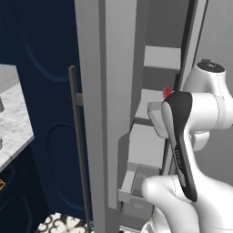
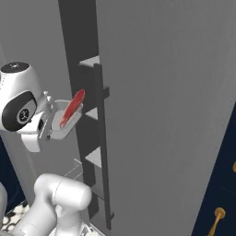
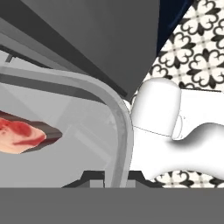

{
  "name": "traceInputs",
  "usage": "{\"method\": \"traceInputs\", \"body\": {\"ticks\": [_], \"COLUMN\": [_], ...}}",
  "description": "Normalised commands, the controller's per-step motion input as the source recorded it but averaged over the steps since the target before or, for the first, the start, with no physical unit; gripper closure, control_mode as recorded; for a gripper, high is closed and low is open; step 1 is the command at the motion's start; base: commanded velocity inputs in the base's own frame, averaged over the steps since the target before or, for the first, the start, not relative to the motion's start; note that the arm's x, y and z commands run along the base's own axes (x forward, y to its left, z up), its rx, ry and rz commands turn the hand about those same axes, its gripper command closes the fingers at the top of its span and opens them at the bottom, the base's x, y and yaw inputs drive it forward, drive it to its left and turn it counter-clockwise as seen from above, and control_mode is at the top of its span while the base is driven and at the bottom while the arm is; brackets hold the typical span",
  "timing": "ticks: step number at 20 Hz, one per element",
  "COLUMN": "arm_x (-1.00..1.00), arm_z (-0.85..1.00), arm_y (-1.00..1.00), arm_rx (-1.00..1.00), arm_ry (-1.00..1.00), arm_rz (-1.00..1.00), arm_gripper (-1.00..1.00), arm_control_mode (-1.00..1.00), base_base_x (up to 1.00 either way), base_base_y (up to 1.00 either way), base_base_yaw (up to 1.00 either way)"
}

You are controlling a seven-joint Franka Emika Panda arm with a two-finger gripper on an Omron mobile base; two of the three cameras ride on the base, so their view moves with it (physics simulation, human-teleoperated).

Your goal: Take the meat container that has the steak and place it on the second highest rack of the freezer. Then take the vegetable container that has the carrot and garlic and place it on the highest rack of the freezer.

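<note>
Right now you have the meat container (image 2: 62,122) held up at the gripper (image 2: 46,129), just outside the open freezer (image 2: 161,92). The fingertips themselves show on either side of the tray rim at the bottom of the hand view, so I judge the gripper is closed on that rim.

What matters for your next move: the shelves (image 1: 161,58) lie ahead of the tray, deeper into the cabinet, and the tray sits about level with the middle one. The tray is tipped, not flat; in the right base view the steak (image 2: 73,107) stands nearly on edge along the tray's length, pointing up and toward the opening. You will likely want it levelled before sliding it in.

The left base view gives you the stack of shelves and the door edge (image 1: 91,113), with the arm covering most of the tray. The right base view gives you the tilt and the gap to the cabinet. The hand view shows the steak lying inside the rim, close up.
</note>
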Motion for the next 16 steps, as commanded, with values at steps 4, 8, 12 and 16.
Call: {"method": "traceInputs", "body": {"ticks": [4,8,12,16], "arm_x": [0.0,0.0,0.25,0.6], "arm_z": [0.0,0.0,-0.14,-0.27], "arm_y": [0.0,0.0,-0.05,-0.09], "arm_rx": [0.0,0.0,0.0,0.0], "arm_ry": [0.0,0.0,-0.02,-0.06], "arm_rz": [0.0,0.0,-0.03,-0.08], "arm_gripper": [1.0,1.0,1.0,1.0], "arm_control_mode": [1.0,1.0,-1.0,-1.0], "base_base_x": [0.36,0.29,0.0,0.0], "base_base_y": [0.0,0.0,0.0,0.0], "base_base_yaw": [-0.01,0.0,0.0,0.0]}}
